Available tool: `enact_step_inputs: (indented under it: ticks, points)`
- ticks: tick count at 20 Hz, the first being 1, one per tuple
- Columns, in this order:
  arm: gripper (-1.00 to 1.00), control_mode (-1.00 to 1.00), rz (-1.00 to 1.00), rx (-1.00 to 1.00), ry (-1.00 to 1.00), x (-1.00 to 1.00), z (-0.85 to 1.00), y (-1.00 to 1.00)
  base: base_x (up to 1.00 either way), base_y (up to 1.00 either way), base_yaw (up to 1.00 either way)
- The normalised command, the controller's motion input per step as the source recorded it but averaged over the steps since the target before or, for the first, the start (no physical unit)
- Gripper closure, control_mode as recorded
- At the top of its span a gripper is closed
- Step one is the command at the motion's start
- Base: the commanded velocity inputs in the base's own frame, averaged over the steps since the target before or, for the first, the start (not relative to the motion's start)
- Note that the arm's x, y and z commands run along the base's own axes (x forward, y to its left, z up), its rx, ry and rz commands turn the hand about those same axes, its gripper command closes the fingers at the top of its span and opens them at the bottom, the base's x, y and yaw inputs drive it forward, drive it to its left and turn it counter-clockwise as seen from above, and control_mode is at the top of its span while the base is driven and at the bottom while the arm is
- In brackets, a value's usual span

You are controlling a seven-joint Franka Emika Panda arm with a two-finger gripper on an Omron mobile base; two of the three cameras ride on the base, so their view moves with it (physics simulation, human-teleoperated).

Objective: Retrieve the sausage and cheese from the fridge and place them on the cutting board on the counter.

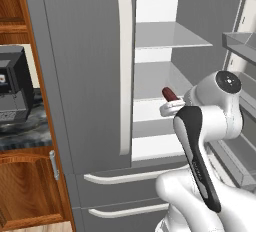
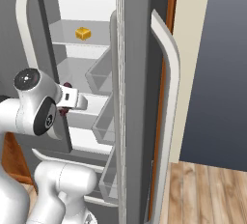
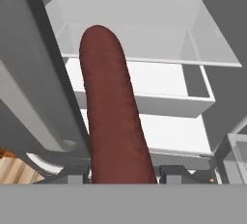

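Observation:
The dark red-brown sausage (image 3: 113,112) stands up between my fingertips, and my gripper (image 3: 123,175) is shut on its middle. In the left base view the sausage (image 1: 169,94) sticks out above the gripper (image 1: 172,105), just in front of the fridge's (image 1: 85,76) middle shelf. The yellow-orange cheese (image 2: 83,33) sits on an upper shelf, higher than the gripper (image 2: 67,100). The fridge's right door (image 2: 140,97) stands open and its left door is closed. A strip of dark marbled counter (image 1: 25,133) lies left of the fridge. The cutting board is out of view.
A black appliance (image 1: 12,88) stands on the counter beside the fridge. Grey door bins (image 2: 103,121) line the open door close to the arm's right. White shelves (image 3: 144,88) lie ahead of the hand. Two drawers with curved handles (image 1: 125,177) sit below.

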Motion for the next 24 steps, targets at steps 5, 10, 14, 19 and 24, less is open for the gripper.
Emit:
enact_step_inputs:
  ticks: [5, 10, 14, 19, 24]
  points:
    - [1.00, 1.00, 0.00, 0.00, 0.00, 0.00, 0.00, 0.00, -0.34, 0.00, 0.05]
    - [1.00, 1.00, 0.00, 0.00, 0.00, 0.00, 0.00, 0.00, -0.83, 0.06, 0.27]
    - [1.00, 1.00, 0.00, 0.00, 0.00, 0.00, 0.00, 0.00, -0.55, 0.10, 0.61]
    - [1.00, 1.00, 0.00, 0.00, 0.00, 0.00, 0.00, 0.00, -0.05, 0.00, 1.00]
    - [1.00, 1.00, 0.00, 0.00, 0.00, 0.00, 0.00, 0.00, -0.01, 0.00, 1.00]
